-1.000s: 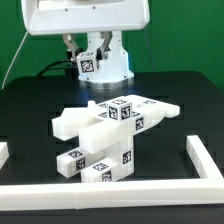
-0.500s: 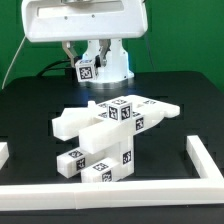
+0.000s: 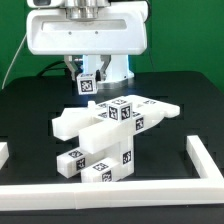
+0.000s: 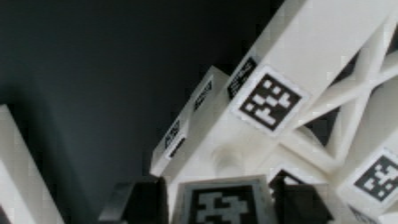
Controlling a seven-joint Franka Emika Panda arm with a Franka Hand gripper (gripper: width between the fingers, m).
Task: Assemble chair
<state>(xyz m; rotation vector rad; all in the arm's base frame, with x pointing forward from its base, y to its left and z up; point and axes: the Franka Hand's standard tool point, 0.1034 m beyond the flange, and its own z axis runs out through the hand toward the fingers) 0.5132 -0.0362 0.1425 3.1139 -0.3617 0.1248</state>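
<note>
The partly joined chair [image 3: 108,138] stands mid-table, white slabs and bars with black-and-white tags. It fills the right half of the wrist view [image 4: 285,110], where its cross-braced frame [image 4: 347,105] shows. My gripper [image 3: 88,80] hangs above and behind it in the exterior view. It is shut on a small white tagged chair piece [image 3: 87,83]. In the wrist view that piece [image 4: 221,205] sits between my two dark fingers [image 4: 143,200], with the gripper [image 4: 221,198] closed around it. The piece hangs clear of the chair.
Long low white border rails run along the front [image 3: 110,192], the exterior view's right [image 3: 206,160] and left [image 3: 3,152]. The arm's white base [image 3: 118,62] stands at the back, before a green wall. The table is black.
My gripper has come down toward the table with the tagged piece still in it. The chair has not moved.
</note>
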